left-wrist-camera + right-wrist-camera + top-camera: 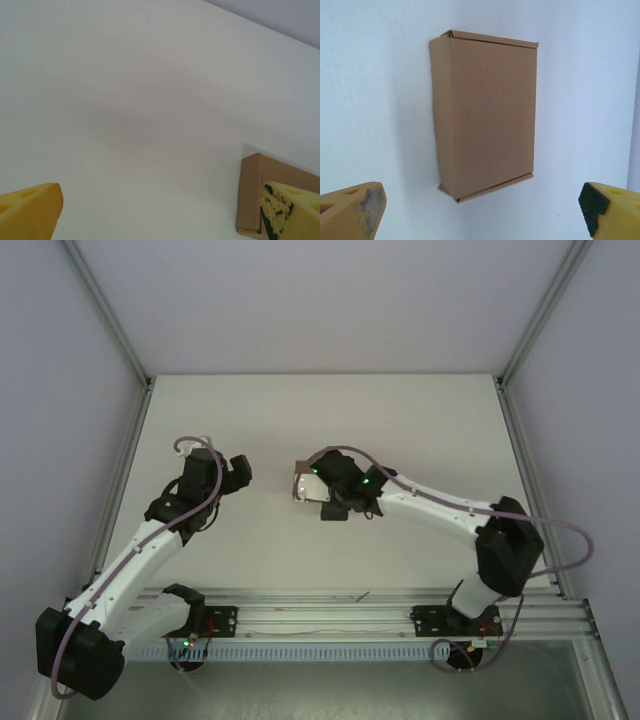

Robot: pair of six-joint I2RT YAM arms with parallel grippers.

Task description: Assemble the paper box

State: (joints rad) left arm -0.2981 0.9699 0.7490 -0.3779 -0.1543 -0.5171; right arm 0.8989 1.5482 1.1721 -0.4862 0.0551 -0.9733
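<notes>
The paper box [487, 112] is a small closed brown cardboard box lying flat on the white table. In the right wrist view it sits ahead of my right gripper [482, 215], which is open with nothing between its yellow fingers [352, 210]. From above, the box [304, 483] lies mid-table, partly under my right gripper [314, 494]. My left gripper [240, 470] hovers to the box's left, apart from it. In the left wrist view the left gripper [160, 217] is open and empty, and the box's corner [252, 192] shows beside the right-hand finger [292, 215].
The white table [420, 420] is bounded by grey walls and metal frame posts [105, 315] at the sides. An aluminium rail [320, 618] holding both arm bases runs along the near edge. Open table surface lies beyond and beside the box.
</notes>
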